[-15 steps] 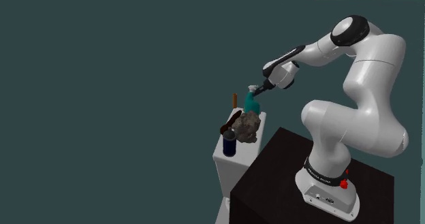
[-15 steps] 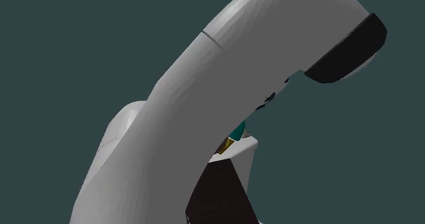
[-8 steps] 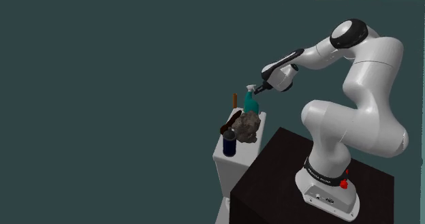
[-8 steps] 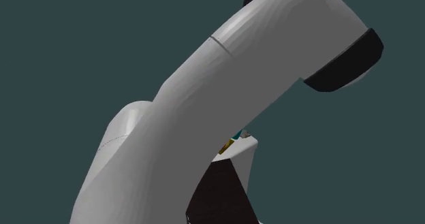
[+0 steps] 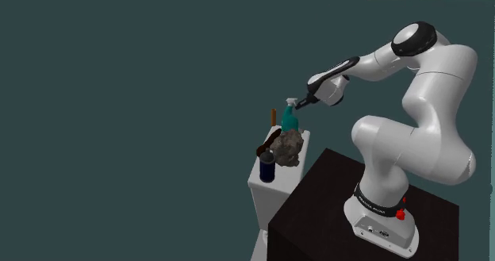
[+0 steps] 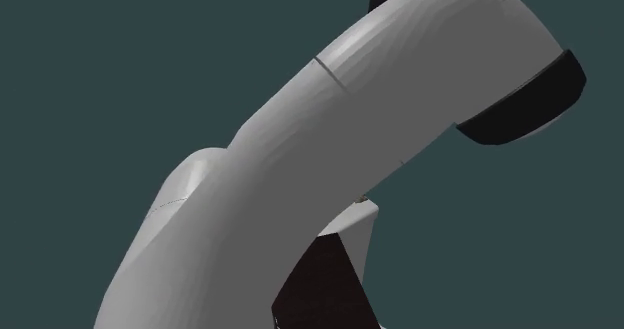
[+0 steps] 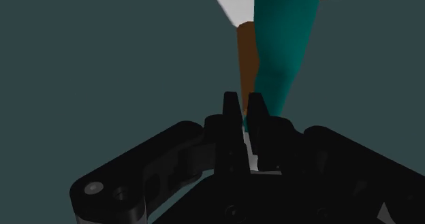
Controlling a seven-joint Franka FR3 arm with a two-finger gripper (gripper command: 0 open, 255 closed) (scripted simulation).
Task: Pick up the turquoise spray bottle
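One spray bottle (image 5: 290,119), one can (image 5: 267,170), one brown stick (image 5: 274,116), perhaps one rock (image 5: 288,147).

Dim, flat light overall; dark teal backdrop (image 5: 119,101); white arm (image 5: 428,85) softly shaded, brighter on upper surfaces.

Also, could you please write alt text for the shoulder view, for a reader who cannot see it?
A white robot arm on a dark box reaches left, its black gripper shut on the top of a turquoise spray bottle. The white block under it carries a grey rocky lump and a dark blue can.
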